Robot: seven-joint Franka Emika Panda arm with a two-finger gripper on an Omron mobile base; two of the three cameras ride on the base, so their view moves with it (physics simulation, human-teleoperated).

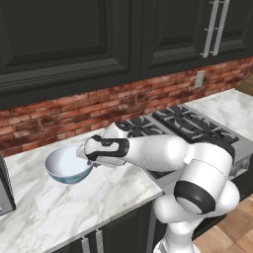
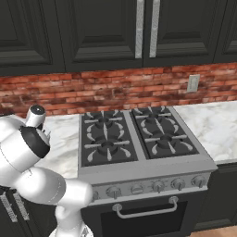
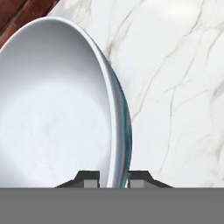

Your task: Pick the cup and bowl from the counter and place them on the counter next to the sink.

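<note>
Item one — the bowl (image 1: 66, 165): you find it on the counter (image 1: 99, 197), toward the back edge by the brick wall (image 1: 59, 116), left of the stove (image 1: 188, 126). Item two — the gripper (image 3: 113, 178): your fingers (image 3: 89, 179) sit either side of the bowl's near rim, one inside, one outside.

A black gas stove (image 2: 139, 139) is set between marble tops, below dark cabinets (image 2: 106, 30). A brick backsplash (image 2: 115, 90) is fitted with a wall outlet (image 2: 193, 83).
</note>
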